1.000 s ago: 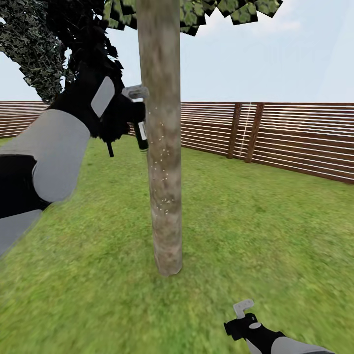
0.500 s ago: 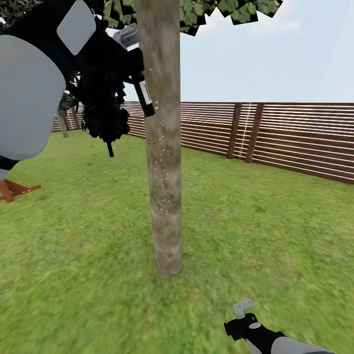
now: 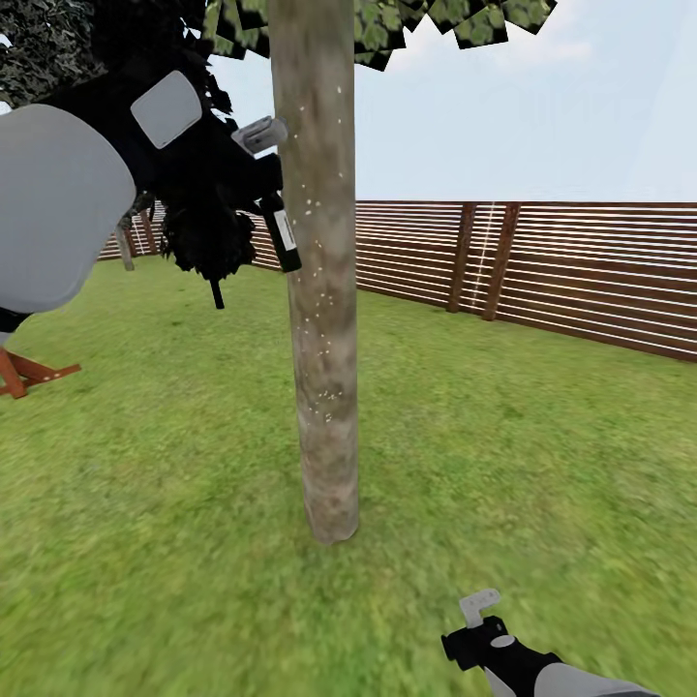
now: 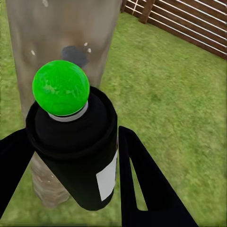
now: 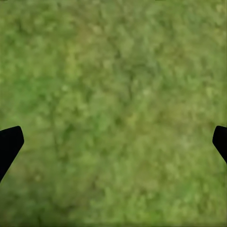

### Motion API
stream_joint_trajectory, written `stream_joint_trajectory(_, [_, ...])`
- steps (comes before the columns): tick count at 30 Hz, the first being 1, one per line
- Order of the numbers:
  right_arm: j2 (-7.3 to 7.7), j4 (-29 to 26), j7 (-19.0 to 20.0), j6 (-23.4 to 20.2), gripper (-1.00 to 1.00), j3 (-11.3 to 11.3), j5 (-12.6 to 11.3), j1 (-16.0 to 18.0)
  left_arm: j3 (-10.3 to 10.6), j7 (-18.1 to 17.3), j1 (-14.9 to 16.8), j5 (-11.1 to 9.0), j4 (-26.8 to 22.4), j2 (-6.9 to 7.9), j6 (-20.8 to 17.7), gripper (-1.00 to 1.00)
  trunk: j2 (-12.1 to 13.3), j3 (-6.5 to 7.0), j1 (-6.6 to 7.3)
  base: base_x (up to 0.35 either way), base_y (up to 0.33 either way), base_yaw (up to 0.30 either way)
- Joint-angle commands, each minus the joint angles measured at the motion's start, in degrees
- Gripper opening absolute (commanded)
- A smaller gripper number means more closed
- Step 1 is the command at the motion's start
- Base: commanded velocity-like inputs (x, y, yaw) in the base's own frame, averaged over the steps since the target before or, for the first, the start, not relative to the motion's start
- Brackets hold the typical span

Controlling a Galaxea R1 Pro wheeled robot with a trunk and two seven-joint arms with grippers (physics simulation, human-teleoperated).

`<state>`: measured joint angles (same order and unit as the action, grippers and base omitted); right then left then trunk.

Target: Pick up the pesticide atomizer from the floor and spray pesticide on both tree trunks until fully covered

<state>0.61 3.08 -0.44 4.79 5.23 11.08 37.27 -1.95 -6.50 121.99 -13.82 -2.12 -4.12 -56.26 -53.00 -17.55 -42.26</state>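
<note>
A tree's grey-brown trunk point(image 3: 324, 290) stands in the middle of the lawn, leaves point(image 3: 387, 24) just above, with white pesticide specks point(image 3: 312, 208) scattered down its bark. My left gripper point(image 3: 263, 179) is raised against the trunk's left side, shut on the pesticide atomizer point(image 3: 285, 234), a black bottle with a white label. In the left wrist view the atomizer point(image 4: 75, 156) sits between the black fingers point(image 4: 142, 179), its green top toward the trunk point(image 4: 61, 28). My right gripper point(image 3: 477, 607) hangs low over the grass, open point(image 5: 113, 142) with nothing in it.
A horizontal wooden slat fence point(image 3: 542, 261) runs along the back and right. A dark conifer point(image 3: 208, 242) stands behind my left arm, and an orange wooden piece point(image 3: 29, 373) lies at the far left. Open lawn point(image 3: 503, 445) surrounds the trunk.
My left arm lifted the atomizer up along the trunk, then dipped slightly. New white specks appear higher on the bark. The right arm has not moved.
</note>
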Motion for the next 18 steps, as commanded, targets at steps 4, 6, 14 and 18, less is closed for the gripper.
stream_joint_trajectory(4, [0.08, -0.07, 0.00, 0.36, 1.00, -0.04, -0.10, 0.00, -0.07, -0.01, 0.01, -0.07, 0.16, 0.02, 0.01, -1.00, 0.00, 0.00, 0.00, 0.000, 0.000, 0.000])
stream_joint_trajectory(6, [0.12, -0.08, 0.00, 0.46, 1.00, -0.05, -0.16, 0.00, -0.07, -0.01, 0.01, -0.07, 0.23, 0.00, 0.01, -1.00, 0.00, 0.00, 0.00, 0.000, 0.000, 0.000])
stream_joint_trajectory(14, [0.17, -0.09, 0.00, 0.48, 1.00, -0.05, -0.18, 0.00, -0.07, 0.18, -1.46, 0.10, 0.27, 0.07, 0.10, -1.00, 0.00, 0.00, 0.00, 0.000, 0.000, 0.000])
stream_joint_trajectory(18, [0.18, -0.09, 0.00, 0.48, 1.00, -0.05, -0.18, 0.00, -0.07, 0.12, -2.78, 0.10, 0.27, 0.01, 0.10, -1.00, 0.00, 0.00, 0.00, 0.000, 0.000, 0.000])
